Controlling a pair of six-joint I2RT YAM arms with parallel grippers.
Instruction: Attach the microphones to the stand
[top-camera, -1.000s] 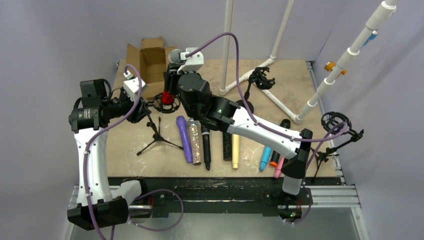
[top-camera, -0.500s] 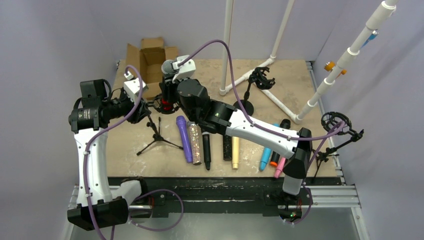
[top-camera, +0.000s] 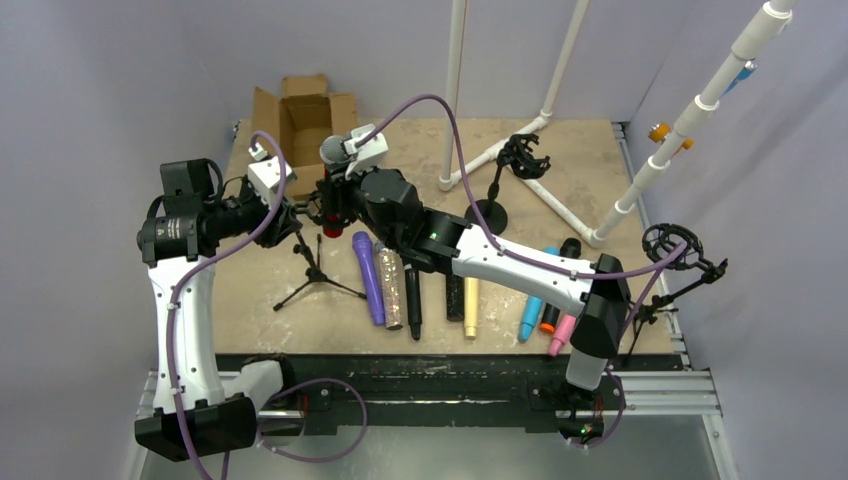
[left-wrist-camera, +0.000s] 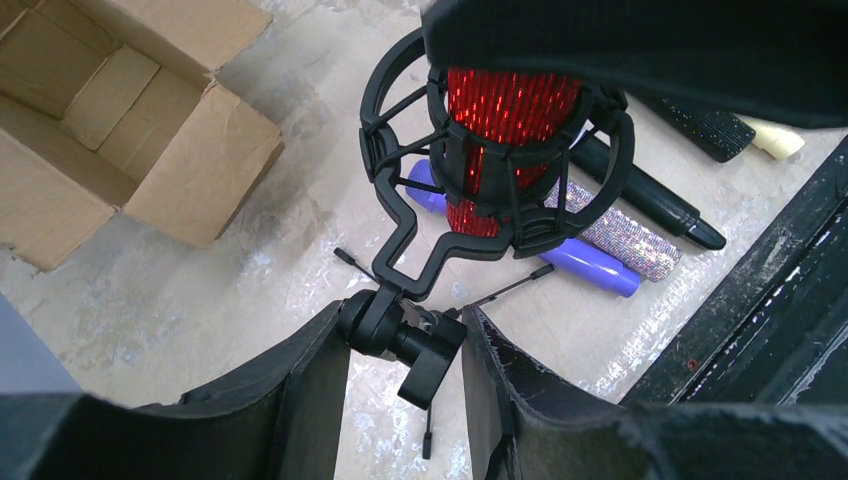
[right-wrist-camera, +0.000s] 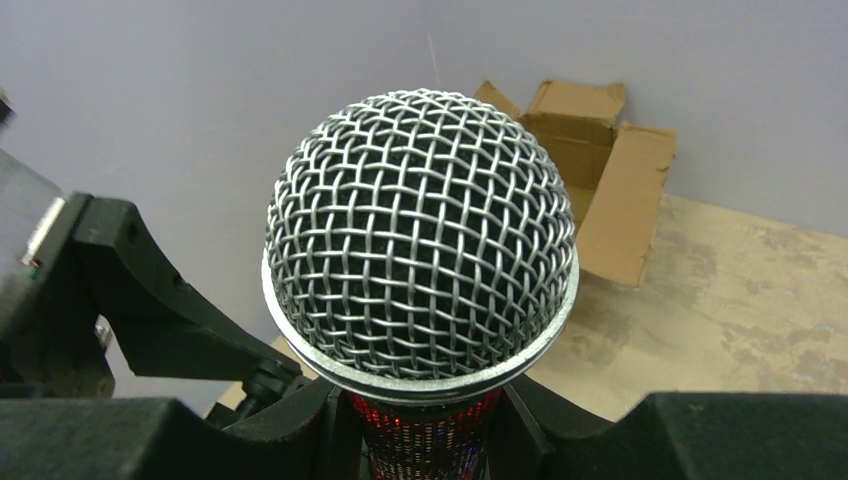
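Below everything, a pale, dusty plywood desk (top-camera: 580, 160), with white pipe frames (top-camera: 455, 90) at the back and an open cardboard box (top-camera: 300, 110) at the far left corner.

Stretched from the near right across to the far left: the right arm (top-camera: 520, 265). Bent up and inward from the near left: the left arm (top-camera: 185, 310). Both ending above a small black tripod stand (top-camera: 315, 270), left of centre.

Further right, two spare shock mounts on stands of their own, one mid-desk (top-camera: 520, 155) and one off the right edge (top-camera: 668, 240).

Near the front edge, lying side by side in a row: a purple microphone (top-camera: 368, 278), a silver glitter microphone (top-camera: 390, 285), a black microphone (top-camera: 411, 300), a black glitter microphone (top-camera: 455, 295), a cream microphone (top-camera: 471, 305), a light blue microphone (top-camera: 533, 310) and a pink microphone (top-camera: 560, 333).

On top of the tripod stand, a black ring-shaped shock mount (left-wrist-camera: 530, 238).

Clamped in the right pincer (right-wrist-camera: 425, 430), just under the silver mesh head (right-wrist-camera: 420, 235): the red glitter microphone (left-wrist-camera: 510, 105), roughly upright, pushed down through the mount's inner ring with its lower end showing below. Closed tight, a finger pressed to each side of the red body.

Around the mount's swivel joint (left-wrist-camera: 385, 322), the left pincer (left-wrist-camera: 405, 350), drawn in until a finger touches each side of it.
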